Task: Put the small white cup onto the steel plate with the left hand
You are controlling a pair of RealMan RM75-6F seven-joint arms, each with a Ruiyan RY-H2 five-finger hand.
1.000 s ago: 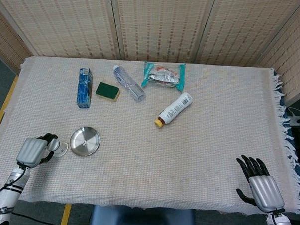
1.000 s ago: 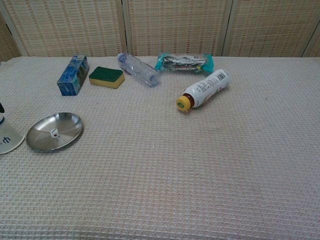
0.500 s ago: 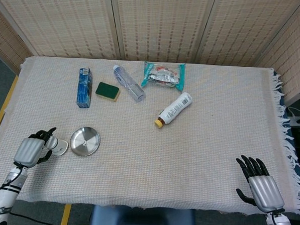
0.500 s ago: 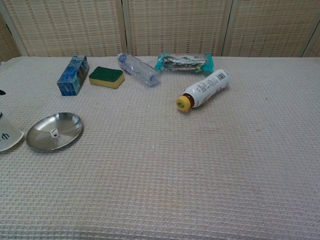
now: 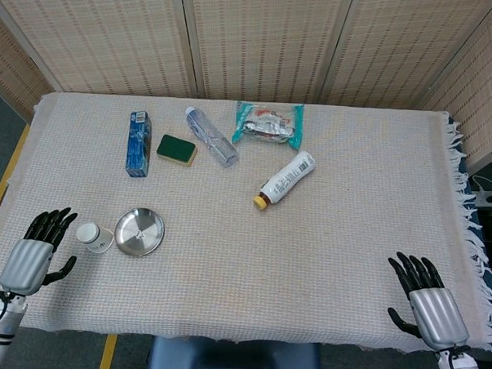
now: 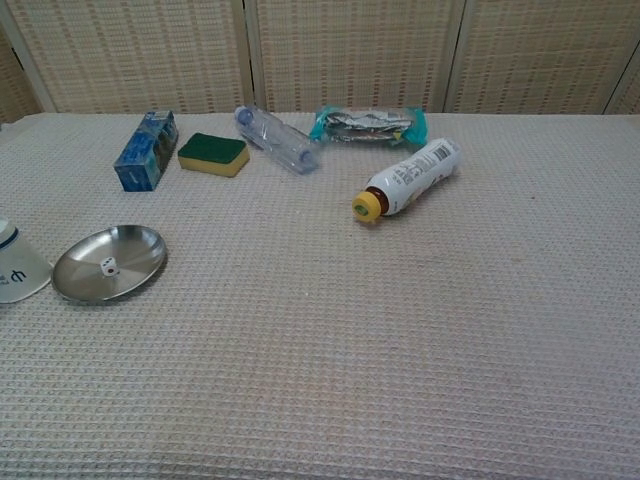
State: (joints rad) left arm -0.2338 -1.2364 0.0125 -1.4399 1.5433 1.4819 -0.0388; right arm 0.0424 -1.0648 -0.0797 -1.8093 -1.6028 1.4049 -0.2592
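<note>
The small white cup (image 5: 93, 236) is seen standing mouth-down on the counter (image 5: 325, 237), just beside the steel plate (image 5: 138, 231) on its left and not yet on it. The left hand (image 5: 32, 253) is held open, fingers spread, with nothing in it. The cup lies just to the right of those fingers and toward the plate, so the hand, cup and plate fall roughly along one line running to the right. The cup's long axis is upright, its wider rim down. The right hand (image 5: 430, 303) is also held open and empty, well apart at the far corner, so the left is plainly the nearer. In the chest view a small white die (image 6: 108, 267) is seen lying in the plate, near its middle; the cup would probably have to be set down beside it.
</note>
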